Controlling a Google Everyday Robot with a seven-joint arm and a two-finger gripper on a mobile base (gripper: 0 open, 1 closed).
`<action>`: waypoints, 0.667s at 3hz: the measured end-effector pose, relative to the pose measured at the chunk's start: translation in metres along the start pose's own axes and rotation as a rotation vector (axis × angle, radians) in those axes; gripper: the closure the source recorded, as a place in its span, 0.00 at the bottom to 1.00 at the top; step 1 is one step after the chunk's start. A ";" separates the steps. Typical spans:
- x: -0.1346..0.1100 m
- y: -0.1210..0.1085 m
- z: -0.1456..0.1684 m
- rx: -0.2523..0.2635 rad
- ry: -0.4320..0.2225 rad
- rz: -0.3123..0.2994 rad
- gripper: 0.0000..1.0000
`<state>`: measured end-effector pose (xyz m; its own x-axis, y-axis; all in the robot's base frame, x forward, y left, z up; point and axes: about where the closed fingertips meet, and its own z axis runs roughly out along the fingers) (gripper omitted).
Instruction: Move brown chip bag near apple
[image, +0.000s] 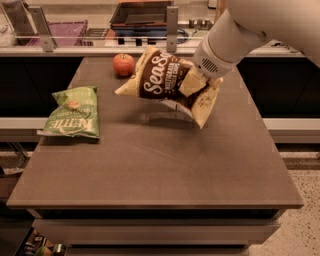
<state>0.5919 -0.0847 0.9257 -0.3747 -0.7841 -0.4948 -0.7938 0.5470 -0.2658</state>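
One claw (190, 85) sat at the end of a thick white arm (235, 35) that reached in from the upper right, and it was clamped on the brown chip bag (159, 80), to the right of the apple (123, 64). Only a pale part of the claw showed against the dark middle of the bag; the rest was hidden by the wrist and the crumpled foil.

The brown chip bag hung tilted in the claw's grip, clear of the tabletop (150, 170), with a soft shadow (165, 117) on the surface below it. Its white "Sea Salt" lettering faced the camera. One cream-yellow end pointed down and left, toward the near side of the apple, and the other cream-yellow end drooped further right, away from the apple. The bag's nearest edge was just beside the apple and, as far as could be told, not touching it.

The apple stood on the tabletop near its far edge. A green chip bag (72, 112) lay flat on the tabletop, nearer the camera than the apple and to its left, well apart from the brown chip bag. Beyond the apple, past the tabletop's far edge, a dark tray (142, 15) rested on a counter.
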 end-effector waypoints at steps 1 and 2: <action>-0.014 -0.031 -0.001 0.037 0.002 0.016 1.00; -0.026 -0.064 0.005 0.090 0.022 0.052 1.00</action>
<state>0.6549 -0.0981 0.9509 -0.4257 -0.7596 -0.4916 -0.7269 0.6107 -0.3142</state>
